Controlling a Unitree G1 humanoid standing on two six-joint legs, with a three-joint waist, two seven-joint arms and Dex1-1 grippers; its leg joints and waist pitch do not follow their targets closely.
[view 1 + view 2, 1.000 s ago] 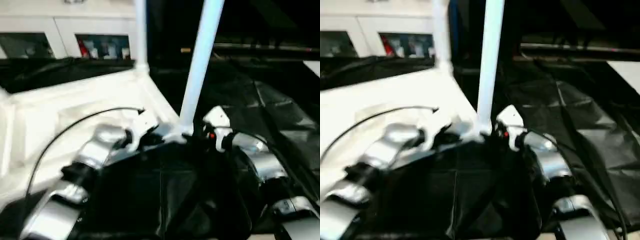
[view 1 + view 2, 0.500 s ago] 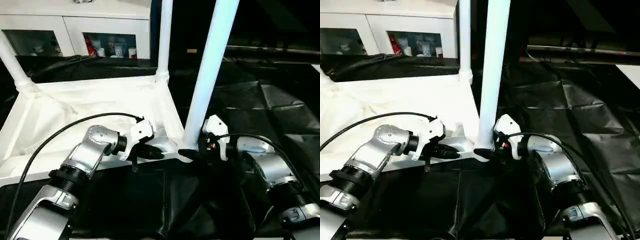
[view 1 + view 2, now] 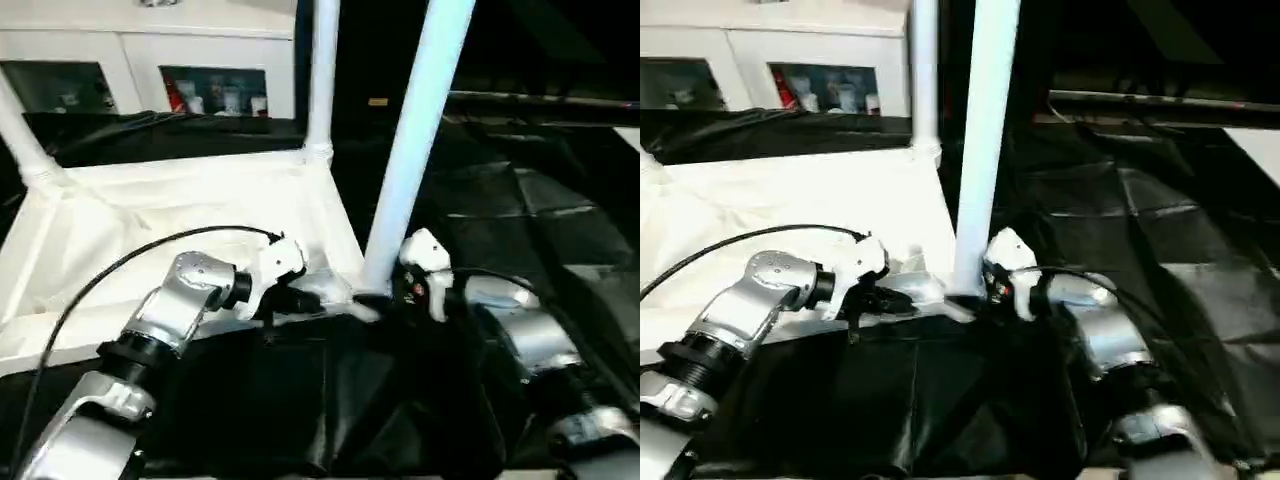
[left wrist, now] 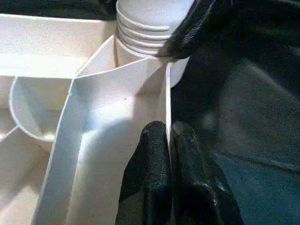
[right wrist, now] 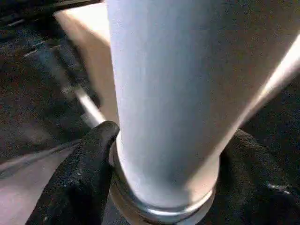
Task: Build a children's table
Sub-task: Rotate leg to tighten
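- Tabletop (image 3: 180, 205) of the children's table lies upside down on the black-covered work table (image 3: 560, 230), ribbed underside up, with its near edge at the grippers.
- Near corner leg (image 3: 415, 140) stands upright in the corner socket; a far leg (image 3: 322, 75) and a left leg (image 3: 25, 140) also stand upright.
- Left gripper (image 4: 169, 154) is pinched closed on the thin side wall (image 4: 167, 105) of the tabletop, just beside the corner socket.
- Right gripper (image 5: 164, 187) straddles the base of the near corner leg, one black finger (image 5: 84, 183) on each side, touching it just above the socket collar.
- Open black cover extends to the right of the corner; a white cabinet (image 3: 150, 50) stands behind the table.
- Compared with half a second ago, both grippers sit at the same corner and the legs are unmoved; the right fingers have narrowed in on the leg.
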